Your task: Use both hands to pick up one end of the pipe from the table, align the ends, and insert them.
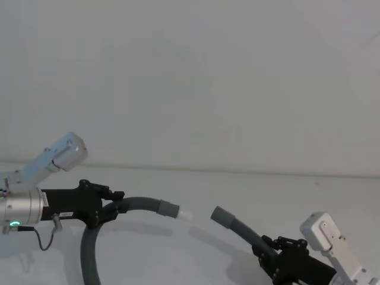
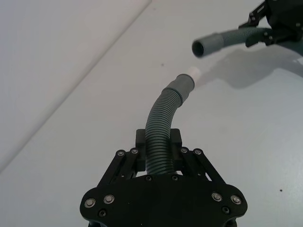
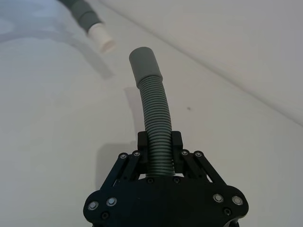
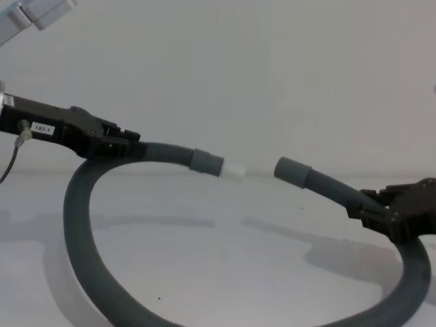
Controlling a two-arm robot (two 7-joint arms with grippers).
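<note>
Ends of the pipe (image 4: 76,225) held over the desk (image 4: 225,272), left gripper (image 1: 113,205) and right gripper (image 1: 264,246) each with jaws clamped behind a cuff; white tip (image 4: 234,171) and plain cuff (image 4: 291,169), near but apart, should be made coaxial before pushing together.

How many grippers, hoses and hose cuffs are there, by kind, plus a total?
Grippers: 2, the left gripper and the right gripper
Hoses: 1, the grey hose
Cuffs: 2, the white-tipped cuff and the plain cuff
Total: 5
</note>
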